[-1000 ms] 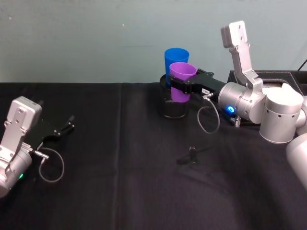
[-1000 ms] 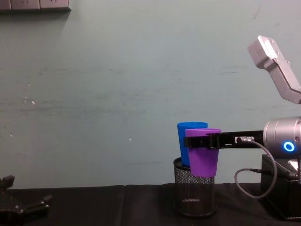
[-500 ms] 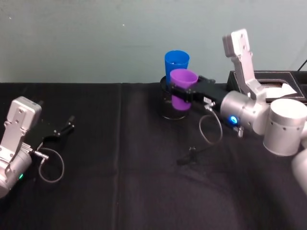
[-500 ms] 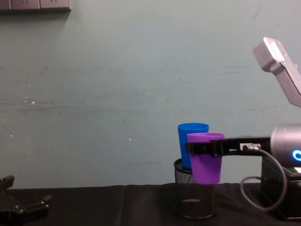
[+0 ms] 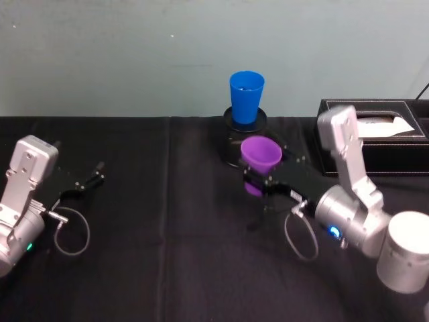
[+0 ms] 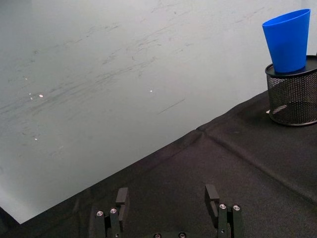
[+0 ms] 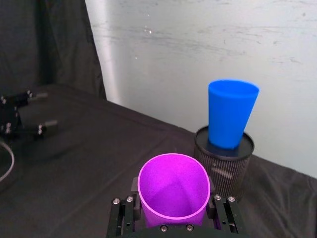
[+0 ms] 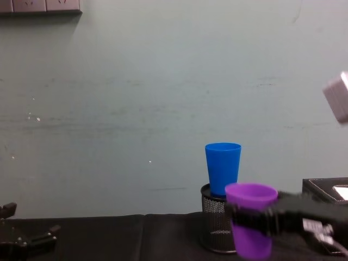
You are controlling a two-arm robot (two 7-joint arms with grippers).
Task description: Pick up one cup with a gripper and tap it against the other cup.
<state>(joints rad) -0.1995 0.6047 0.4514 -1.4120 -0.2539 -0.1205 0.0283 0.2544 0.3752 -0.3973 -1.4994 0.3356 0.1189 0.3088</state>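
Observation:
My right gripper (image 5: 258,182) is shut on the purple cup (image 5: 261,155), holding it upright above the table, in front of the blue cup and apart from it. That purple cup (image 7: 173,186) sits between the jaws in the right wrist view and shows low at the right in the chest view (image 8: 251,225). The blue cup (image 5: 246,96) stands upright on top of a black wire-mesh pen holder (image 5: 232,141) at the back centre; it also appears in the chest view (image 8: 223,167) and both wrist views (image 6: 288,40) (image 7: 231,113). My left gripper (image 5: 87,182) rests open at the far left.
A black box (image 5: 375,134) with white paper on it stands at the back right, beside the pen holder (image 8: 213,225). A small dark patch shows on the black cloth (image 5: 167,255) below the held cup. The wall (image 5: 134,54) rises right behind the table.
My right arm has pulled back toward me and down, carrying the purple cup away from the blue cup, which it was beside earlier. The left arm has not moved.

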